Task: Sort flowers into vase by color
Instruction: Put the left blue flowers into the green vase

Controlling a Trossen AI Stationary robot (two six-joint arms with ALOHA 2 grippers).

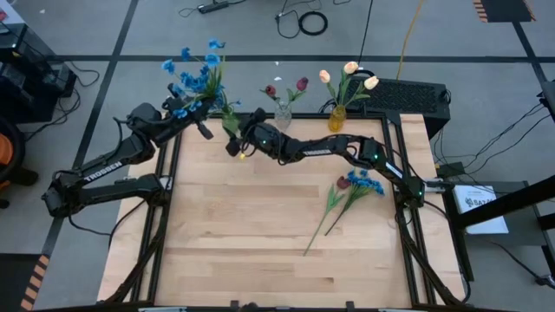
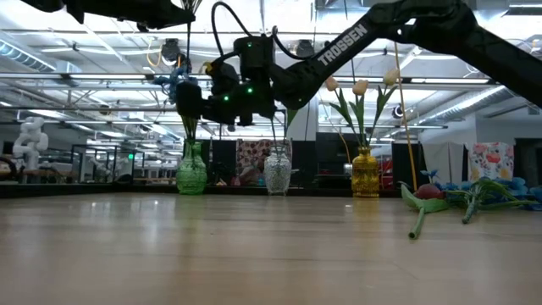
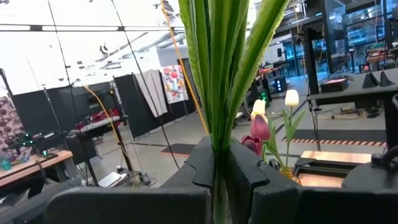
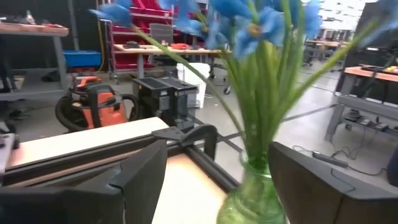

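At the far left corner of the wooden worktop, my left gripper (image 1: 198, 121) pinches the green stems of the blue-blossomed artificial flowers (image 1: 192, 74) standing in the green glass vase (image 2: 191, 171), while my right gripper (image 1: 236, 144) hovers wide open, empty, just beside it

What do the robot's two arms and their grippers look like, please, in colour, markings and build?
Both arms are dark, jointed links with white TROSSEN lettering. The right arm carries small green lights and a looping black cable. The left gripper and right gripper have broad, blocky dark fingers.
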